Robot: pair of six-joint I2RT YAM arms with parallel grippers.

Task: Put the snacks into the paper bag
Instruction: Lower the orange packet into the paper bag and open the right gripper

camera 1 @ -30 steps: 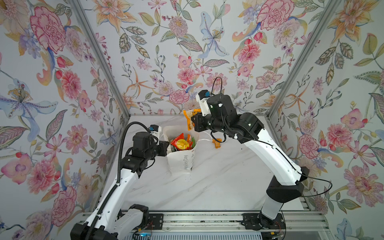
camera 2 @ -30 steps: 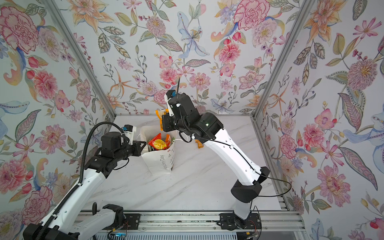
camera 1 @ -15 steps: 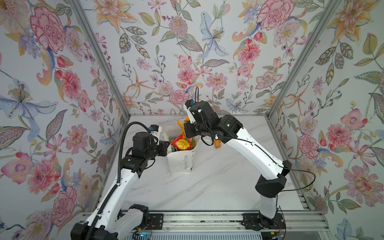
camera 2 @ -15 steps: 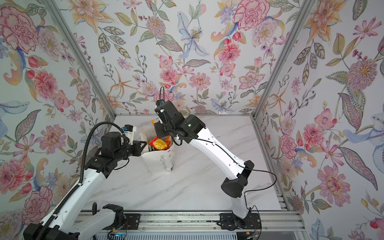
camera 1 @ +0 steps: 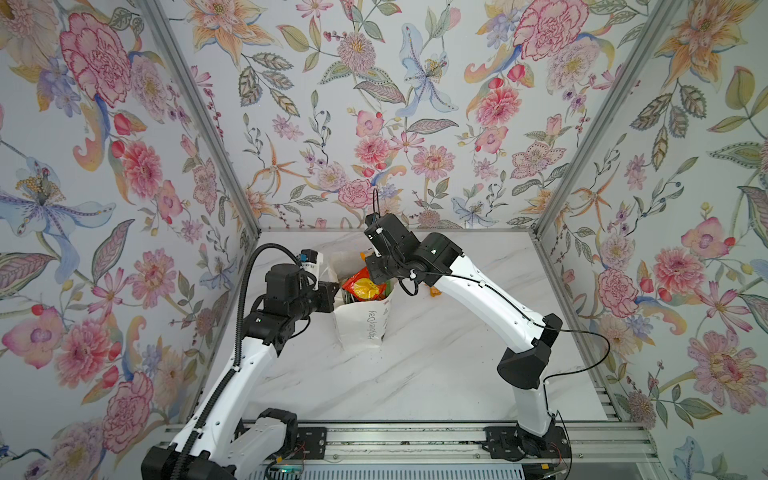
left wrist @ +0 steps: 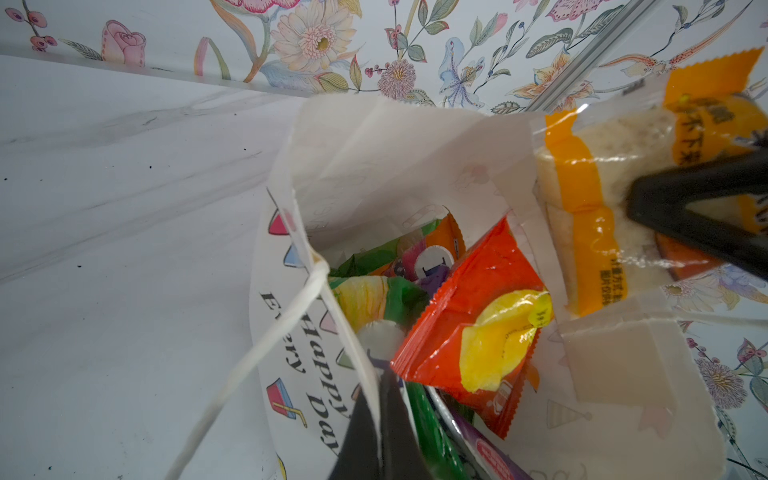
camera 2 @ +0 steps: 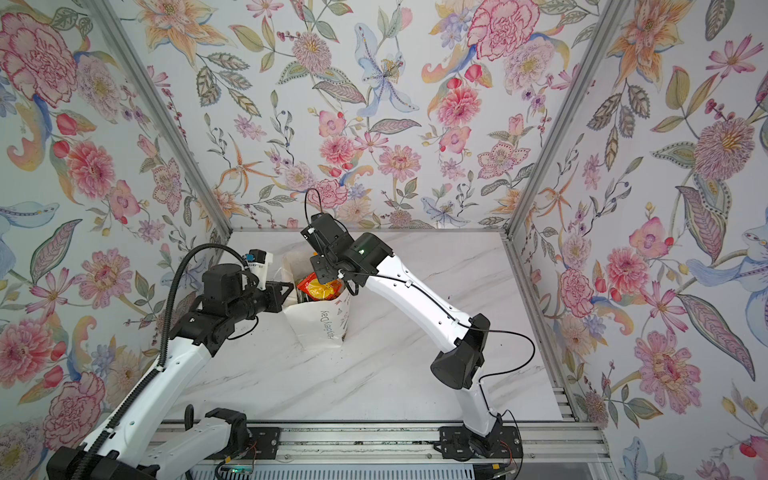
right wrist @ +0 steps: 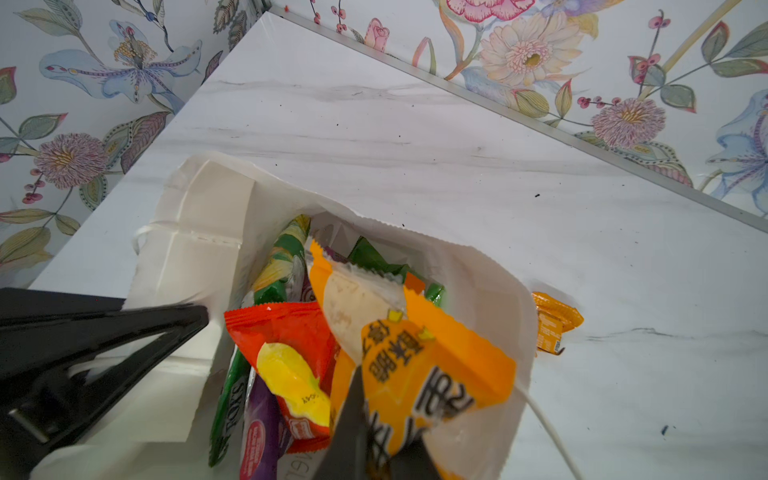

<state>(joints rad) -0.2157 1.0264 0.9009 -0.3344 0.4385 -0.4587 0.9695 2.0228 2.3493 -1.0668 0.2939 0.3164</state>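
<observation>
Currently, the white paper bag (camera 1: 361, 320) stands upright on the marble table (camera 1: 415, 374), its rim pinched tight between the closed jaws of the left gripper (left wrist: 379, 386). Over its open mouth the right gripper (right wrist: 370, 399) clamps an orange packet (right wrist: 436, 365). A red packet (left wrist: 478, 324) lies topmost inside; a small orange pack (right wrist: 555, 322) rests on the table just beside the bag.

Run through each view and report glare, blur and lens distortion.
In both top views: even light, sharp, wall posts splayed by the wide lens. Left wrist view: sheen on the red packet; the left pincer pinching the paper bag is a dark blur. Right wrist view: orange packet crisp, the right pincer holding it soft and dark.
</observation>
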